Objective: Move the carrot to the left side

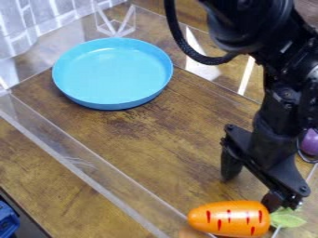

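Observation:
The orange toy carrot [230, 218] lies on its side at the bottom edge of the wooden table, with its tip pointing left and its green top [289, 219] to the right. My black gripper [263, 181] points down just above and behind it. Its jaws are open, one finger [232, 159] to the left and the other [293, 193] near the carrot's leafy end. Nothing is between the fingers, and I cannot tell whether a fingertip touches the carrot.
A blue plate [112, 72] sits at the back left of the table [149, 139]. A purple eggplant [311, 140] shows at the right edge, mostly hidden by the arm. A clear plastic wall [74, 158] runs along the near left side.

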`<control>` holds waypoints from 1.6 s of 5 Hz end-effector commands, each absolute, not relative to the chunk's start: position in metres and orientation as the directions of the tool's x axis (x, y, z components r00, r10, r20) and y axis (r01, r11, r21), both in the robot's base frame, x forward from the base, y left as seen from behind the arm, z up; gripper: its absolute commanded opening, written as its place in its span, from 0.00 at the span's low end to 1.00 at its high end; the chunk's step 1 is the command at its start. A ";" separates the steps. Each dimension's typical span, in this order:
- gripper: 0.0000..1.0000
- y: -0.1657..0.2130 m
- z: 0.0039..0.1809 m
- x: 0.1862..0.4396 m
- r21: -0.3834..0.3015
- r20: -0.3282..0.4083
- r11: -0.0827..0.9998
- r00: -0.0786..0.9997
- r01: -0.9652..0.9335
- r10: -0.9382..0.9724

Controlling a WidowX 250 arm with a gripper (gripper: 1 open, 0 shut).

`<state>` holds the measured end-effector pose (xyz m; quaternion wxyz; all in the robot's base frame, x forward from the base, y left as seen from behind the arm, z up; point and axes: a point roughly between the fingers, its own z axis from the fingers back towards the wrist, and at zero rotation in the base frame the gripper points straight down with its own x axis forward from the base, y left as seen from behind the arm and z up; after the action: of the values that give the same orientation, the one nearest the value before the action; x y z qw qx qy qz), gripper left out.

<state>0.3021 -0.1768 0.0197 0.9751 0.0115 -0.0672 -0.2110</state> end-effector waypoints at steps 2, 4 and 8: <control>1.00 -0.182 0.019 0.292 0.044 0.107 0.873 0.867 0.486 -0.488; 1.00 -0.173 0.019 0.288 0.038 0.077 0.865 0.861 0.501 -0.502; 1.00 -0.173 0.020 0.286 0.021 0.017 0.821 0.821 0.571 -0.571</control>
<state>0.2920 -0.1710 0.0179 0.9559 0.0077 -0.0139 -0.2932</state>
